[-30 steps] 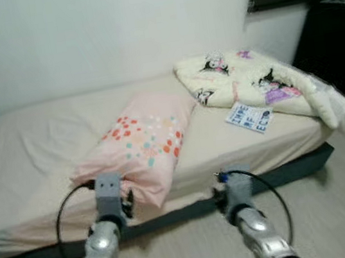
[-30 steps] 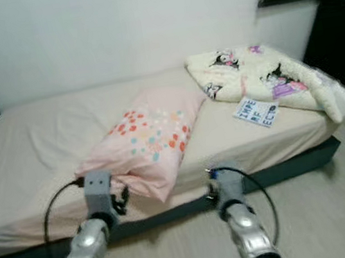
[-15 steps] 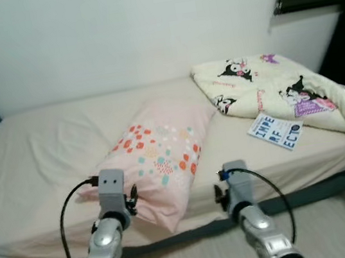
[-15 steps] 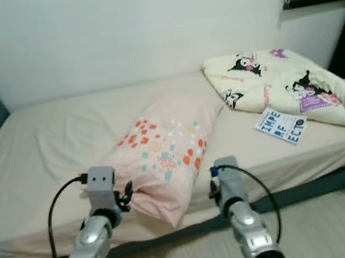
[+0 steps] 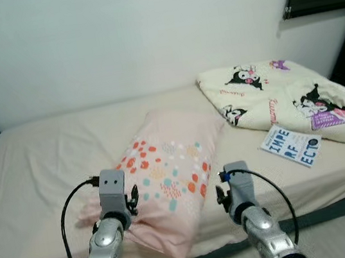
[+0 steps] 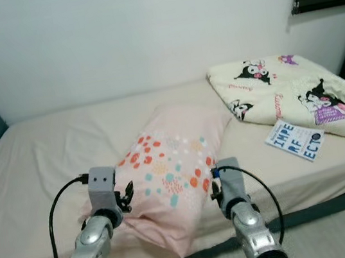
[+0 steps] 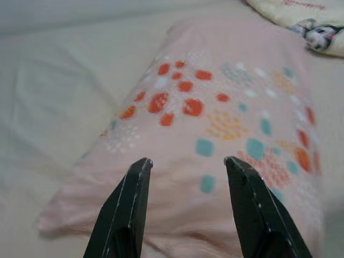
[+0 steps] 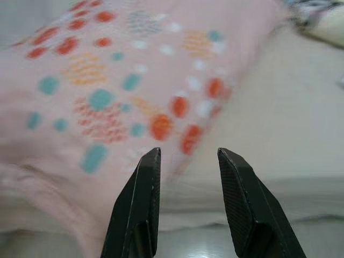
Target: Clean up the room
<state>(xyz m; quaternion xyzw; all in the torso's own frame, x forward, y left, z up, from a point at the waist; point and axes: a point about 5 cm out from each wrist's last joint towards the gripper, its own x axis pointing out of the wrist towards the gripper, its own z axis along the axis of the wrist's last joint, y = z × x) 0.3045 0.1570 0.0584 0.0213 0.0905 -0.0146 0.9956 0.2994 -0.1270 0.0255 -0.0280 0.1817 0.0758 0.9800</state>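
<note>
Early stage of tidying, nothing yet grasped. Pink dotted pillow (image 5: 167,181) lying askew across the middle of the bed (image 5: 41,161), one corner hanging over the near edge. Cartoon-print blanket (image 5: 284,96) bunched at the right end, a booklet (image 5: 290,146) just beside it on the sheet. Left gripper (image 7: 185,161) poised near the pillow's left corner, fingers spread, empty. Right gripper (image 8: 185,156) by the pillow's right edge, likewise spread and empty. Remaining, by judgement: pillow to square up, blanket and booklet to put away.
</note>
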